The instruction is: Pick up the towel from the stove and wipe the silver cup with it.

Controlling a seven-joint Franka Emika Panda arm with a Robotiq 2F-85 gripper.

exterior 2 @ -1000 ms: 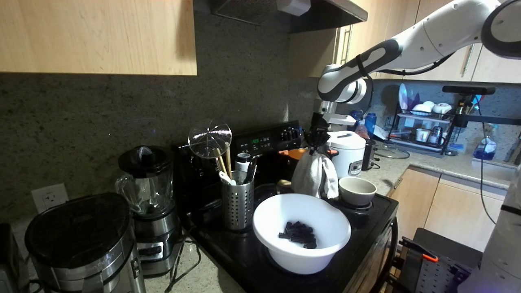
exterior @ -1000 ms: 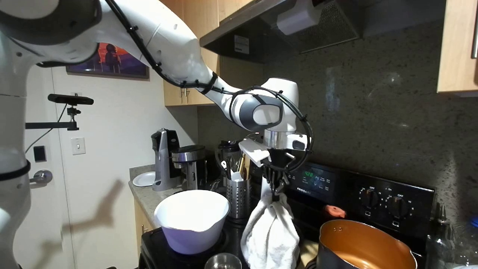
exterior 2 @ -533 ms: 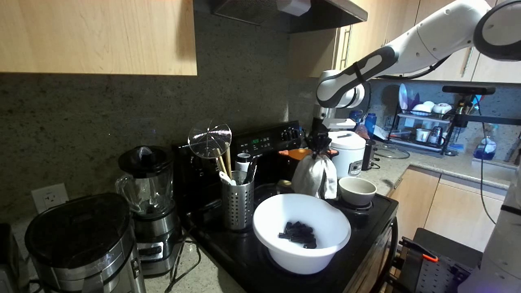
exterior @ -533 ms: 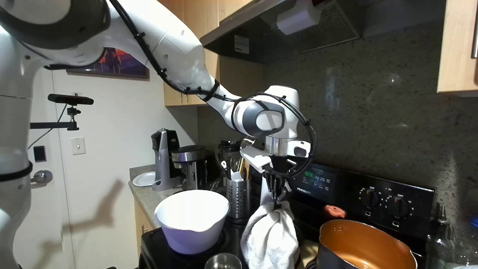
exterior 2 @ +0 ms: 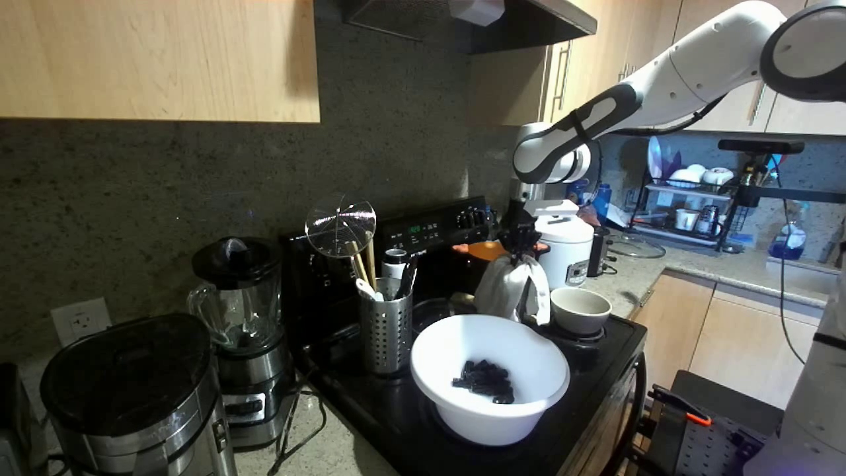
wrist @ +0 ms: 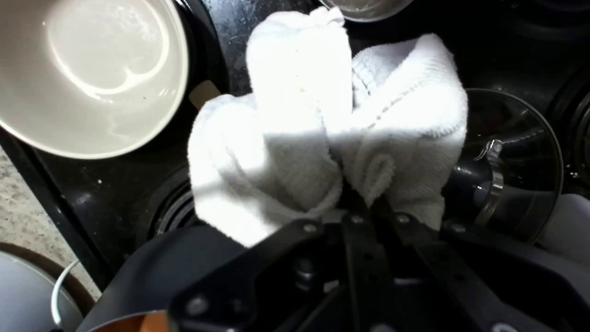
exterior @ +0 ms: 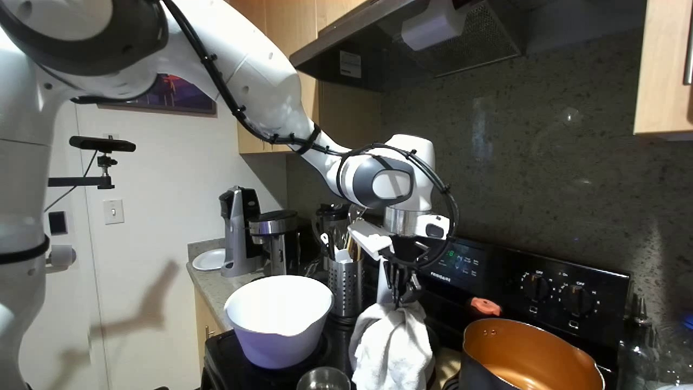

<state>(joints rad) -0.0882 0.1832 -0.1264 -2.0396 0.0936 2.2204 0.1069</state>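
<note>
Pressed together at its tips, the black two-fingered pincer [exterior: 398, 301] I am running from a distance pinches a white terry-cloth towel [wrist: 299, 152] over the glossy black stove worktop [exterior 2: 403, 410]. The cloth bunches directly beneath the fingertips, folds rising around them and fanning out to both sides in the wrist view; whether its lower edge touches the surface, I cannot tell. Just beside it lies a clear round lid with a metal handle [wrist: 521, 152], partly hidden behind the cloth. Near the towel, and apart from my pincer, stands a small round silvery cup [exterior: 324, 379], cropped by the frame. Also near are a dark pot with a copper-coloured interior [exterior: 520, 341] and a cream ceramic bowl [exterior 2: 581, 311]. A large white plastic bowl [exterior 2: 489, 426] holds small black pieces [exterior 2: 486, 380]. Farther off stand a perforated steel utensil holder [exterior 2: 386, 337], a white lidded cooker [exterior 2: 562, 248] and a glass-jar blender [exterior 2: 248, 360].
</note>
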